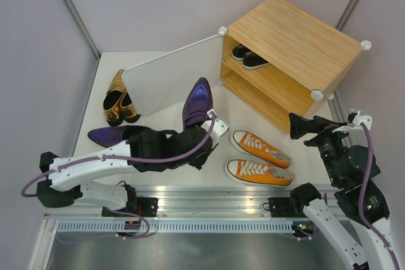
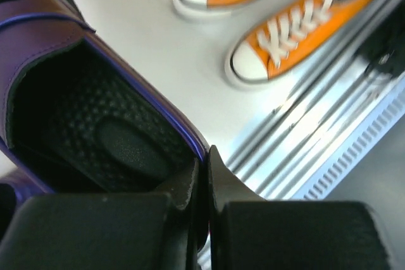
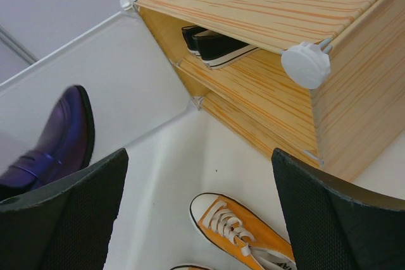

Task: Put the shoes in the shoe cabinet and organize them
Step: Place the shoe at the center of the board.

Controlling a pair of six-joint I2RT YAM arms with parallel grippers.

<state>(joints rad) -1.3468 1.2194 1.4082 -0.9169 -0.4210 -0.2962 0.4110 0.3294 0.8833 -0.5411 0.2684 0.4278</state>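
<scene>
Top external view: we find one dark purple loafer [image 1: 197, 102] with its toe in the air near the open door [image 1: 168, 80] of the shoe cabinet [image 1: 297, 42] and its heel rim pinched in the closed left gripper [image 1: 204, 128]. Black sneakers [image 1: 248, 57] sit on the upper shelf. Orange sneakers [image 1: 259, 159], gold pumps [image 1: 118, 100] and the second loafer [image 1: 107, 135] lie on the table [image 1: 164, 121]. The right gripper [image 1: 305, 129] hangs wide open and empty beside the cabinet.

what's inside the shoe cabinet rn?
Black sneakers on the upper shelf of the shoe cabinet. Lower compartment shows no shoes up front; its back is hidden by the shelf.
</scene>
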